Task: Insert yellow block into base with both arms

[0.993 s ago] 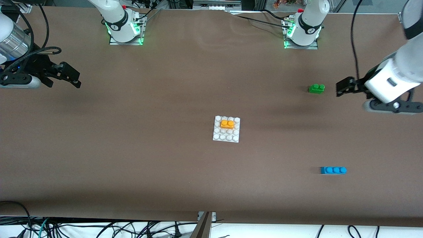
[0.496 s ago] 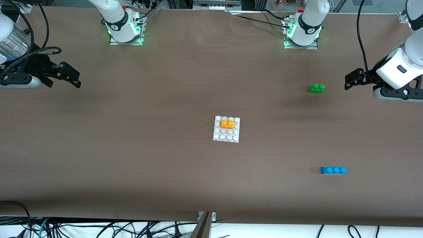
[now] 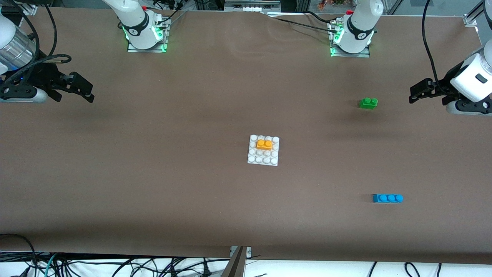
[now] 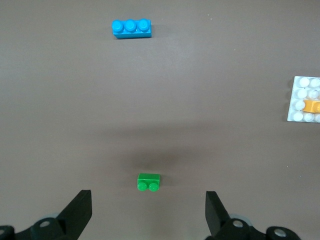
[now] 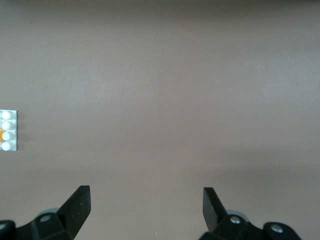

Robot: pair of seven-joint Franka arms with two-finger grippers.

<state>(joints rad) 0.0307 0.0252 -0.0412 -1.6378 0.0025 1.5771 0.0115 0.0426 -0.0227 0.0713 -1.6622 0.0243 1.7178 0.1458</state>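
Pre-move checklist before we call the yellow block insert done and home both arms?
1. yellow block on the base, both studs up: ok.
2. Block fully pressed down onto the studs: cannot tell.
3. Left tool open, empty, up near the left arm's end of the table, clear of the base: ok.
4. Right tool open, empty, near the right arm's end of the table, clear of the base: ok.
5. green brick lies apart from the left tool, on the table: ok.
6. blue brick nearer the front camera, apart from both tools: ok.
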